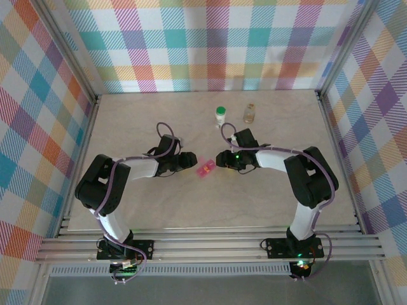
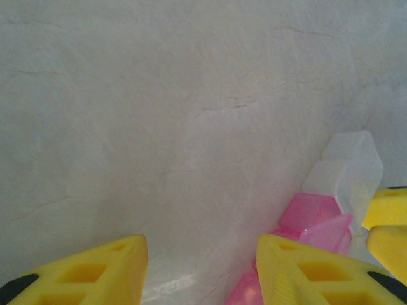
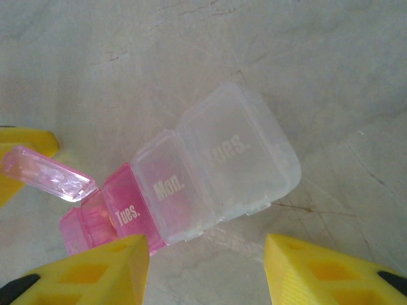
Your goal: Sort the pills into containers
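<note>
The pink pill box [image 1: 206,168] lies mid-table between my two grippers. In the right wrist view the pill box [image 3: 127,213] has two clear lids [image 3: 235,155], marked "Mon." and "Tues.", shut, and a pink lid [image 3: 48,175] tilted up at its left end. My right gripper [image 3: 205,254] stands open just short of the box with nothing between its fingers. My left gripper [image 2: 200,254] is open over bare table, and the pill box [image 2: 311,219] lies just beyond its right finger. I cannot make out loose pills. The white bottle with green cap [image 1: 220,115] and the amber bottle [image 1: 249,113] stand upright behind.
The pale marbled tabletop [image 1: 127,127] is enclosed by checked walls [image 1: 210,44] on three sides. The two bottles stand close together at the back centre, a hand's width behind the right gripper [image 1: 221,159]. The left gripper [image 1: 191,160] faces it across the box.
</note>
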Tool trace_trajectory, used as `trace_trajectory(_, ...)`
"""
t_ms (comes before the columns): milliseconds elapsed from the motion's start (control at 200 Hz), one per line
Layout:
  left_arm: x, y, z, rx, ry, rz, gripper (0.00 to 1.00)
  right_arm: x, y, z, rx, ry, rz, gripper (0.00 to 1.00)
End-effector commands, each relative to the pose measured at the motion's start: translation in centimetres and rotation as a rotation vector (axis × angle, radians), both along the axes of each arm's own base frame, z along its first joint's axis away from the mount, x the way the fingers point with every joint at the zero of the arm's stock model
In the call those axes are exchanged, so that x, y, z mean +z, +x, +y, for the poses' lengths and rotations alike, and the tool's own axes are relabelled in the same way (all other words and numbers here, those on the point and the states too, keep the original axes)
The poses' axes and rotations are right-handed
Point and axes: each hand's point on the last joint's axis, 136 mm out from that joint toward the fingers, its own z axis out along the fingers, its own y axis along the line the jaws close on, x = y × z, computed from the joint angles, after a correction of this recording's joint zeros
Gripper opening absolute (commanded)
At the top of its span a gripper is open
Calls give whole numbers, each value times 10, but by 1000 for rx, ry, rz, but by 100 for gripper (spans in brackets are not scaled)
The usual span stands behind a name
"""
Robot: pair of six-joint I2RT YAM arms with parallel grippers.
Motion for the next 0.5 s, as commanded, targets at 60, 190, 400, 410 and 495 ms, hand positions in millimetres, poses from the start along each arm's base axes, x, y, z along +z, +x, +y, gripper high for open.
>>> trace_trajectory(60, 15, 4, -23, -75, -51, -55, 49, 6, 7, 12, 11, 44, -13, 49)
trace_trajectory(190, 23, 0, -35, -119, -67, -87, 49, 4, 10, 15, 12, 53, -9, 47)
trace_trajectory(400, 32, -10, -55, -213, -76, -124, 50, 5, 14, 15, 18, 57, -22, 45)
trace_trajectory(410, 31, -11, -55, -216, -73, -122, 50, 5, 14, 15, 18, 56, -22, 45)
trace_trajectory(495, 26, -12, -57, -226, -51, -108, 50, 8, 18, 14, 17, 66, -33, 45)
